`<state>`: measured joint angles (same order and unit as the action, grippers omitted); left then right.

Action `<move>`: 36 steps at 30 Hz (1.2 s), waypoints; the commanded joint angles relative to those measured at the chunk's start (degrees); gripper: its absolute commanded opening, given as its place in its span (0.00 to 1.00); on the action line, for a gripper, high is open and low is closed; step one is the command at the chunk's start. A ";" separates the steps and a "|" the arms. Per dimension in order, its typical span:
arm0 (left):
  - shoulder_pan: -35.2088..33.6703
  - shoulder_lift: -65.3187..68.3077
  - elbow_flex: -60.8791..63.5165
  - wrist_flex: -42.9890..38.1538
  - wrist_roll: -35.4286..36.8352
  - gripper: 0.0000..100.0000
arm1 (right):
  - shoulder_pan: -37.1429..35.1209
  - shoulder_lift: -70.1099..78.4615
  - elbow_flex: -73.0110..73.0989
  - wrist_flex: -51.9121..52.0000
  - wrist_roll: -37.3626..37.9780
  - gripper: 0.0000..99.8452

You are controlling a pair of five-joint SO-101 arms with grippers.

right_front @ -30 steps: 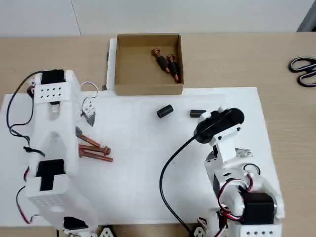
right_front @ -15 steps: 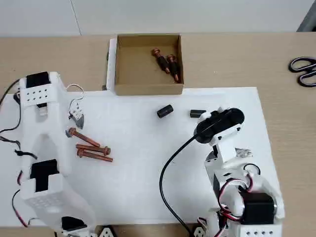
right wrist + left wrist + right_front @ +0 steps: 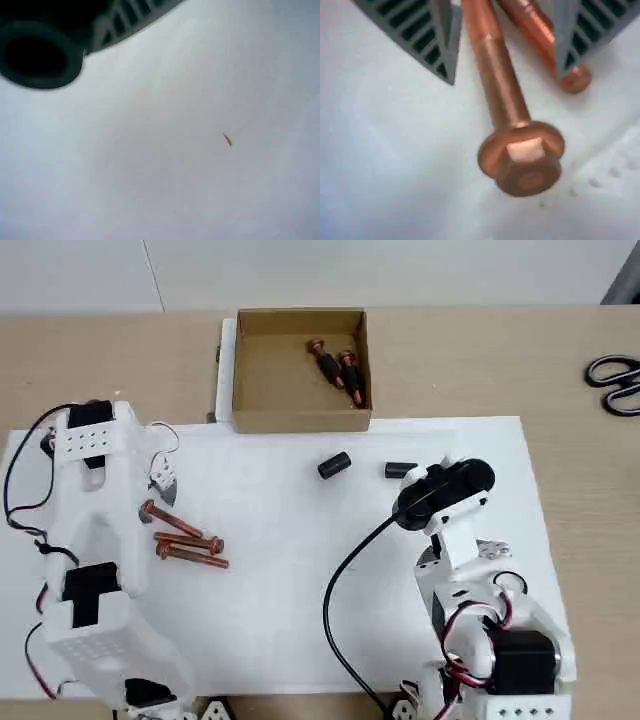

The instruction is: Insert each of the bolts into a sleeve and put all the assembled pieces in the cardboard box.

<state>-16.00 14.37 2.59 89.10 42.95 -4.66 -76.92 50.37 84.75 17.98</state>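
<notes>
straddling a bolt at nine o'clock on the sheet, left claw spread wide; right claw beside a sleeve at two o'clock, grip can't be told.

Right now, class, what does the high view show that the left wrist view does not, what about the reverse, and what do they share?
High view adds: the cardboard box with two assembled pieces, two black sleeves on the white sheet, and scissors. Left wrist view adds: one bolt's hexagonal head close up. Shared: copper bolts lying at the left gripper.
</notes>
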 commanded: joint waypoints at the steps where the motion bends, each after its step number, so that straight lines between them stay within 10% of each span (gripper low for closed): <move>1: 0.00 -0.26 0.04 -2.46 -0.18 0.13 | 0.40 -0.40 -0.18 0.48 -0.62 0.00; 36: 0.35 7.91 -4.26 -3.25 -0.18 0.01 | 0.48 -0.40 -0.18 0.48 -0.62 0.00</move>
<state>-15.38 22.73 0.92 85.05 43.21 -4.66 -76.92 50.37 84.75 17.98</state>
